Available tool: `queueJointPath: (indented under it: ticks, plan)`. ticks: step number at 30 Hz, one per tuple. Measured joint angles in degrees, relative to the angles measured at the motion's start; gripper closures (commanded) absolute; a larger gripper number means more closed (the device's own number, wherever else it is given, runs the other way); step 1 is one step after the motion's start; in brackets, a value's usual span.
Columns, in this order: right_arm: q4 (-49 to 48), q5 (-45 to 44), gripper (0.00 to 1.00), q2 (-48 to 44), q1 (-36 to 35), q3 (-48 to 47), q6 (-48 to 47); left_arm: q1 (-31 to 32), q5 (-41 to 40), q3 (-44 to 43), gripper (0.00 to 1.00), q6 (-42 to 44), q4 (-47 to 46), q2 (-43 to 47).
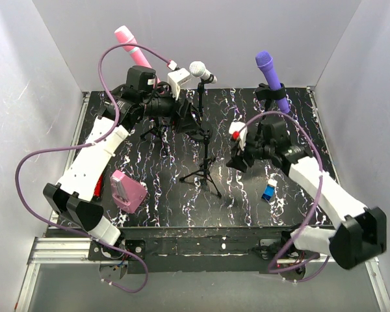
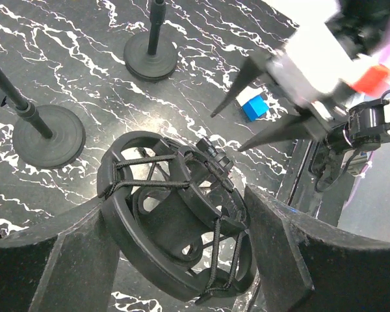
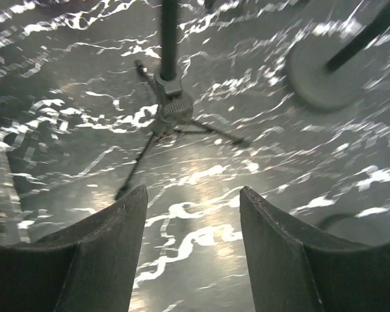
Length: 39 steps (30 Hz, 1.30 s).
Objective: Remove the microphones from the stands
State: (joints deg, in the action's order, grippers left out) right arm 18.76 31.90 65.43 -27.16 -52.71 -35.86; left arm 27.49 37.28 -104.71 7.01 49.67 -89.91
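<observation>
A white-and-silver microphone (image 1: 201, 70) sits in the clip of a black stand behind the tripod at the centre. A pink microphone (image 1: 131, 44) and a purple microphone (image 1: 272, 77) stand on their own stands at the back. My left gripper (image 1: 185, 117) is open with its fingers either side of an empty black shock mount (image 2: 175, 240); I cannot tell whether they touch it. My right gripper (image 1: 237, 162) is open and empty, well above the mat right of the tripod. Its wrist view shows the tripod's hub (image 3: 170, 110) ahead.
A pink box (image 1: 127, 190) lies near the left arm and a small blue block (image 1: 268, 193) near the right arm. Round stand bases (image 2: 49, 136) sit on the marbled mat. White walls enclose three sides. Purple cables loop off both arms.
</observation>
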Motion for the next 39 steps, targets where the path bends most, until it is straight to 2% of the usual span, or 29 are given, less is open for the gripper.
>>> queueJointPath:
  ticks: [3, 8, 15, 22, 34, 39]
  plan:
    - [5.4, 5.8, 0.34, 7.6, 3.7, -5.2, 8.5, -0.3, 0.7, 0.0, 0.31, -0.9, -0.4, 0.0]
    - [7.1, 13.8, 0.34, 15.1, 5.2, -8.7, 19.1, -0.4, 1.6, 0.0, 0.31, -1.7, -0.7, 0.0]
    - [6.7, 20.9, 0.38, 21.4, 5.0, -16.1, 24.5, -0.4, 1.7, 0.0, 0.31, -1.7, -0.7, 0.0]
    - [6.6, 22.3, 0.41, 25.2, 4.9, -17.2, 25.6, -0.4, 1.8, -0.1, 0.31, -1.7, -0.8, 0.0]
    - [6.6, 22.9, 0.59, 28.0, 3.8, -17.3, 25.0, -0.4, 1.8, -1.0, 0.31, -0.7, -0.4, -0.8]
    - [6.4, 23.1, 0.78, 28.0, 3.4, -17.3, 24.3, -0.4, 1.7, -2.0, 0.31, -0.1, -0.3, -0.8]
